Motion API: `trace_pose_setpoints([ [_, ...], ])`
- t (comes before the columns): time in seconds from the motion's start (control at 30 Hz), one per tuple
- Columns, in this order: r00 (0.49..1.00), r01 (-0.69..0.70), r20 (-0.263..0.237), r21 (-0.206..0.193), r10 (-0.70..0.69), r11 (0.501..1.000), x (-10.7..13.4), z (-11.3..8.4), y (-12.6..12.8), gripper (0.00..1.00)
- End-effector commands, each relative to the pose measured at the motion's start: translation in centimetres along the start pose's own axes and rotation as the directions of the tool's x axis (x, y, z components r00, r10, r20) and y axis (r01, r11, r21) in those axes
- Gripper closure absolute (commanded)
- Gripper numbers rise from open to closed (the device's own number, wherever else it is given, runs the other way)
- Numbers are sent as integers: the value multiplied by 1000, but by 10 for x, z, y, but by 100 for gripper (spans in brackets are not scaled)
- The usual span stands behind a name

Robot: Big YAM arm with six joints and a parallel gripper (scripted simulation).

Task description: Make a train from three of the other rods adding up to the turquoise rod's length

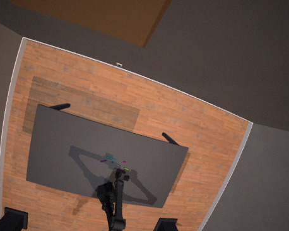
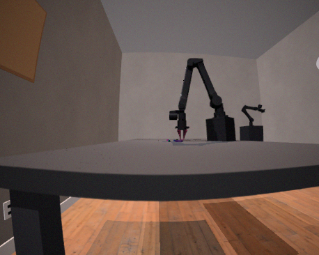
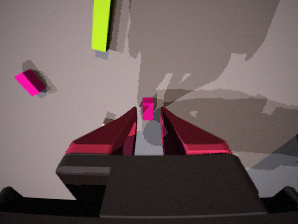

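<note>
Table (image 1: 53, 132) (image 2: 157, 160) (image 3: 55, 25) bears all rods; no train laid yet. Gripper (image 1: 118, 170) (image 2: 182, 140) (image 3: 148, 112) points down, fingers partly apart, clamped on nothing. Turquoise rod (image 1: 111, 158) lies beyond, purple rod (image 1: 103, 161) near it. Lime rod (image 1: 126, 168) (image 3: 101, 25) lies off to one side; careless swing or wide opening could nudge it. Near magenta rod (image 1: 118, 169) (image 3: 148, 110) shows at gap between fingertips, contact unclear; off-centre descent could tip or skew it. Other magenta rod (image 1: 124, 161) (image 3: 30, 82) lies well apart.
</note>
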State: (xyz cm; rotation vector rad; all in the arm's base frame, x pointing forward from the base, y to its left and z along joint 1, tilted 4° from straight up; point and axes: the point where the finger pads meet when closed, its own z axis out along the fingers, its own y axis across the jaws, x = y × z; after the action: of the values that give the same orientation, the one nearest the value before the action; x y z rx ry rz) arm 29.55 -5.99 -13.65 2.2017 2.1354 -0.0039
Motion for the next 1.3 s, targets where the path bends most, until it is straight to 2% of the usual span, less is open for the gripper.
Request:
trace_pose_setpoints([
  [0.0, 1000, -13, 7, -15, 13, 1000, -4, 6, 11, 76],
  [1.27, 1000, -13, 6, -7, 13, 1000, -4, 9, 7, 76],
])
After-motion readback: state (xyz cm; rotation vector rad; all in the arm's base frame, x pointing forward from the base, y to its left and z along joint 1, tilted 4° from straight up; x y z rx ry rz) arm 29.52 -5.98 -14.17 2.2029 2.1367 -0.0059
